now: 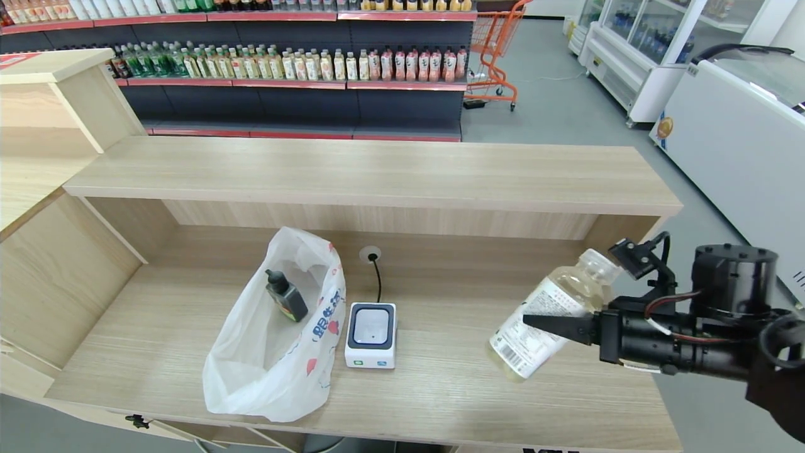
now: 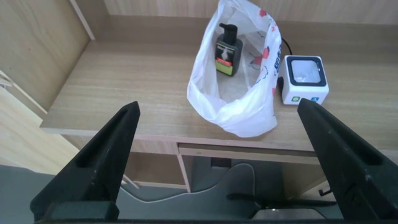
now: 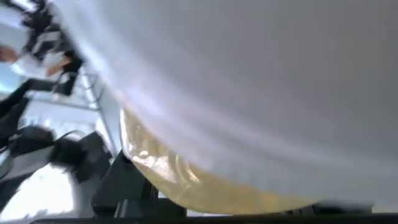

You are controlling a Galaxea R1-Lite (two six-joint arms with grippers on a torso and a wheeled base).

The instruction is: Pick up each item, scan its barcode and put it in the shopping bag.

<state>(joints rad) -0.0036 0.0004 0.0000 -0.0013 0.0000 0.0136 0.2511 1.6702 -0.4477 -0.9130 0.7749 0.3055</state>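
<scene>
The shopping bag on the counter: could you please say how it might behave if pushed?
The shopping bag looks like thin, crumpled plastic, so it would probably fold rather than slide. The dark pump bottle inside may anchor it a little.

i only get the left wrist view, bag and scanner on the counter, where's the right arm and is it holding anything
Observer: The right gripper has its jaws shut on a clear bottle of pale yellow drink, held in the air over the right part of the counter.
Operator: is it over the scanner
Observer: No. It hangs to the right of the scanner, apart from it.
Operator: upright or tipped
Observer: Tipped: the cap end is high and points away from the scanner, and the base is low and nearer to it.
Operator: any barcode showing
Observer: Yes, the head view shows a barcode on the label near the base.
</scene>
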